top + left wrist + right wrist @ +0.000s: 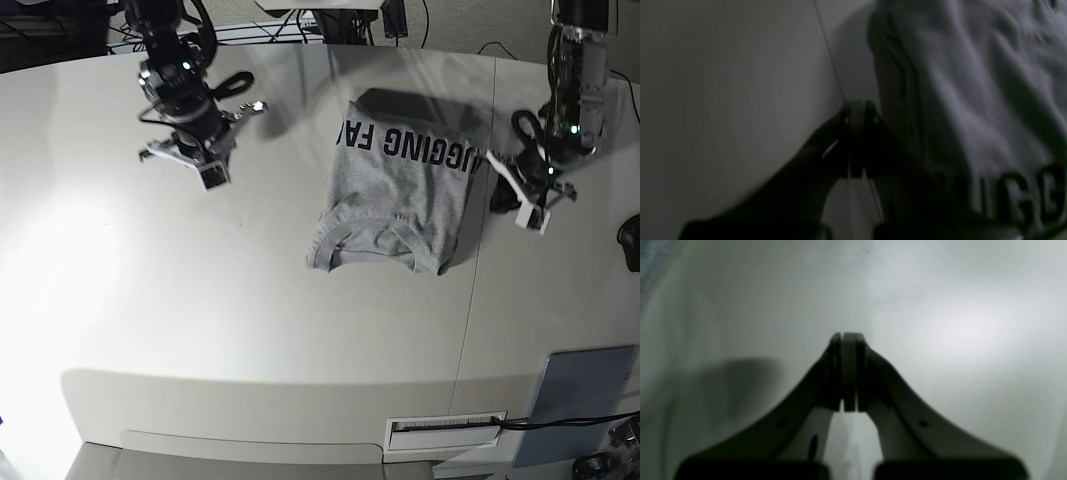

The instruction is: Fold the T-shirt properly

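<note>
Base view puts the T-shirt (395,195) mid-surface, long axis running from lettered far end to collar near the camera. The left end effector (531,190) — jaws pressed together, holding nothing — sits just beside its edge. The right end effector (190,150), likewise closed empty, hangs well apart — the left arm is nearer.

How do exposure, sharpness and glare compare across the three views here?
Left wrist view: underexposed and soft; the left gripper is nearly a silhouette, and the T-shirt lettering is smeared. Right wrist view: brighter but blurred, with a glare patch on the table beyond the right gripper. Base view: sharpest, though glare washes out the table's near-left area.
</note>
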Motion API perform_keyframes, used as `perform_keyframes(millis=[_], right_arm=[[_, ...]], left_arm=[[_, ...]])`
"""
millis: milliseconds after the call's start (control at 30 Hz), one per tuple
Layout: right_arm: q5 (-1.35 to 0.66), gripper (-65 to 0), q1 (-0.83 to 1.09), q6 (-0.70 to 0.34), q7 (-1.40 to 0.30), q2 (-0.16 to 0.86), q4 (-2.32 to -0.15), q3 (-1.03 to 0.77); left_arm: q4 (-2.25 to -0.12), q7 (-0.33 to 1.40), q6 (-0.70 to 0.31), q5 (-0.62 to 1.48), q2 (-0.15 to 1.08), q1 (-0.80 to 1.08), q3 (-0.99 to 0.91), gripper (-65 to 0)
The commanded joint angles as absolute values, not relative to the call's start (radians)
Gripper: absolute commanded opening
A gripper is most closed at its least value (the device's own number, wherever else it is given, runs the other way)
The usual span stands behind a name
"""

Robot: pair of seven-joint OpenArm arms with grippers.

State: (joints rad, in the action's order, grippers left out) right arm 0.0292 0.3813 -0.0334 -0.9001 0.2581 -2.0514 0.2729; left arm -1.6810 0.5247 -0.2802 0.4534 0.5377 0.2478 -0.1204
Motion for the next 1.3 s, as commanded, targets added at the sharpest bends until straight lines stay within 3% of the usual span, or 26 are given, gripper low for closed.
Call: perform_keyframes(millis=[0, 367, 567, 833, 967, 1267], right_arm=[[0.033, -65.0, 0.406, -0.033, -0.883, 0.267, -2.096, 0.252], [-0.02, -65.0, 0.709, -0.033, -0.883, 0.3, -2.278, 0.084], [-0.022, -65.0, 0.875, -0.033, -0.881, 0.3, -2.282, 0.057], [0.019, -65.0, 1.076, -0.034, -0.873, 0.299, -2.275, 0.057], [0.027, -65.0, 1.118, -0.062, -0.846, 0.299, -2.207, 0.057], [0.023, -65.0, 1.017, -0.087, -0.788, 0.296, -1.826, 0.058]], left_arm=[[-1.721, 0.505, -0.281, 0.466, 0.554, 0.27, -0.143, -65.0], [-1.856, 0.542, -0.412, 0.607, 0.545, 0.612, -0.419, -65.0], [-1.856, 0.542, -0.449, 0.606, 0.53, 0.794, -0.461, -65.0], [-1.809, 0.5, -0.582, 0.522, 0.361, 0.95, -0.461, -65.0], [-1.712, 0.49, -0.657, 0.509, 0.3, 0.954, -0.46, -65.0], [-1.411, 0.451, -0.698, 0.463, 0.296, 0.884, -0.455, -65.0]])
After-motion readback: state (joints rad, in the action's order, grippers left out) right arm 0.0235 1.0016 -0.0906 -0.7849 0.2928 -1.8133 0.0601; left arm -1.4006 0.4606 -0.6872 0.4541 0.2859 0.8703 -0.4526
